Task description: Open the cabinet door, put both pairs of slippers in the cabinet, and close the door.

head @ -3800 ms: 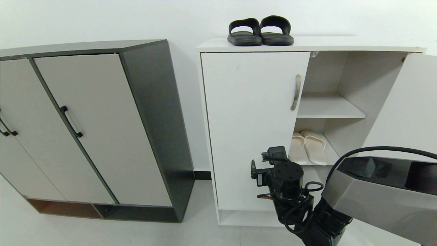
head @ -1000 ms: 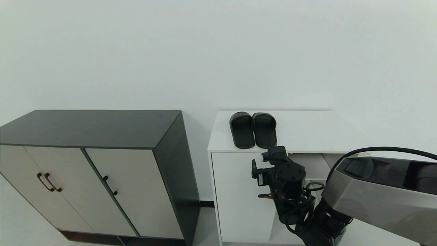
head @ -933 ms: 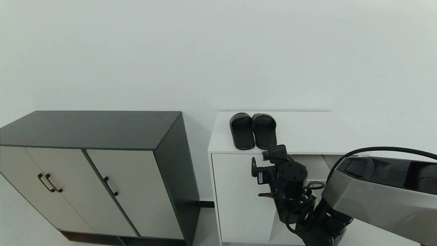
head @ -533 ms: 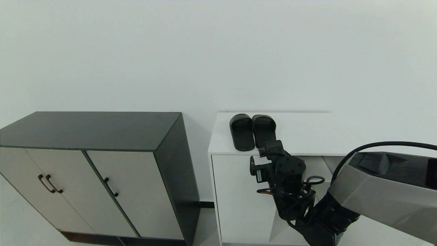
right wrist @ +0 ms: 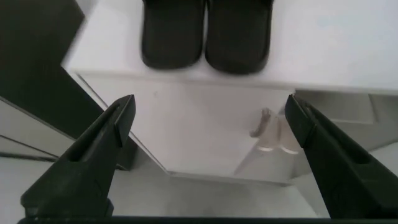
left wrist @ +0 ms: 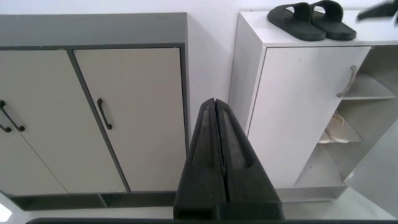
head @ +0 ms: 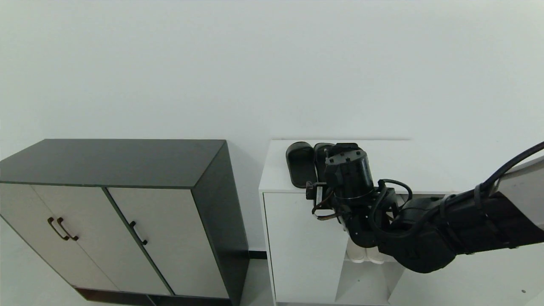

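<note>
You see a dark cabinet (head: 114,170) at 8 o'clock in the head view. All three of its doors are closed. Your left gripper (left wrist: 216,149) faces the two cabinets. It is squeezed all the way closed and holds nothing.

The white cabinet (head: 297,242) stands just beside the dark one, at 5 o'clock. Its left door (left wrist: 305,112) is closed and its right side stands open. The black slippers (head: 301,163) lie side by side on its top, toward 9 o'clock.

Your right gripper (right wrist: 208,155) hangs near the black slippers, not touching them. It is spread wide apart and has nothing in it.

The white slippers (left wrist: 336,129) lie inside the open side, low down, at 5 o'clock from the black slippers.
</note>
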`<state>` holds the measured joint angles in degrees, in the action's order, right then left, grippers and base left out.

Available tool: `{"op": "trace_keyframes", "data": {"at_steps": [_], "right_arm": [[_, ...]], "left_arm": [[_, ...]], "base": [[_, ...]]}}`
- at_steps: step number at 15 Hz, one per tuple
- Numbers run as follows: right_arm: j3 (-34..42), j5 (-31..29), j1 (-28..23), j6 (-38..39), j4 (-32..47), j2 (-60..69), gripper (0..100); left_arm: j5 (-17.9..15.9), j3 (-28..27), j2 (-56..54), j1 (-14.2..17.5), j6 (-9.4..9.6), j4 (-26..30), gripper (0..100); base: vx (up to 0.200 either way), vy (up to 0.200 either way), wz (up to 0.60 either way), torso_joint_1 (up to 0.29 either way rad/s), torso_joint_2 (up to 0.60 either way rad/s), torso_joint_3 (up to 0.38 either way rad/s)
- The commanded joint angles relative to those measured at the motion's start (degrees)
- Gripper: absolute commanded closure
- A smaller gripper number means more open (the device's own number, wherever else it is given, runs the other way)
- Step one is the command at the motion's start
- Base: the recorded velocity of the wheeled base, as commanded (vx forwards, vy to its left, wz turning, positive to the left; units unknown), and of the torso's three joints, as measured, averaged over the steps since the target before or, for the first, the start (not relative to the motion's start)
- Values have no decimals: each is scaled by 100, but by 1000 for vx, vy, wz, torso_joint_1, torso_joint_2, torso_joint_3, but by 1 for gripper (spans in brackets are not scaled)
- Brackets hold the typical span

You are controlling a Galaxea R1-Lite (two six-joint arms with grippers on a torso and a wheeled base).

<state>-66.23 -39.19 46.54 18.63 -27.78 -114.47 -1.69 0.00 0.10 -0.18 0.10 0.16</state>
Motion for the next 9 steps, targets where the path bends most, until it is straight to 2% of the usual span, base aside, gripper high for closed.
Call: {"op": "trace_keyframes", "data": {"at_steps": [1,9], "right_arm": [[-144,-1,13,27,18,30,0],[-144,-27,-49,71,-61,-207,0]], "left_arm": [[2,0,8,1,-10,2,100],[2,0,8,1,-19,2,100]], "base": [[0,0,0,0,0,0],[200,0,0,5,1,2]]}}
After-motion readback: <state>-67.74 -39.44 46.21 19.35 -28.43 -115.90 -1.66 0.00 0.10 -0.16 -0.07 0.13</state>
